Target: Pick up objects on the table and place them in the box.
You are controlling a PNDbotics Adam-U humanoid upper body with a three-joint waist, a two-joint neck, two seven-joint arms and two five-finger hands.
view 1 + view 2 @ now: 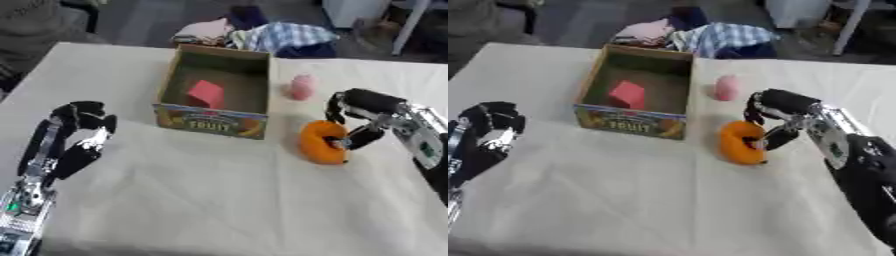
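Left eye view: right hand pinches one orange object; one box.

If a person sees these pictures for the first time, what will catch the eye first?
Probably the orange object right of centre, with the right robot hand curled round it on the white table. Next comes the cardboard box just behind, holding a red block, with a small pink object beside it.

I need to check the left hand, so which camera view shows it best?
The left eye view: the left hand shows whole there, curled fingers and forearm, above the table left of the box. In the right eye view it sits against the left edge, partly cut off.
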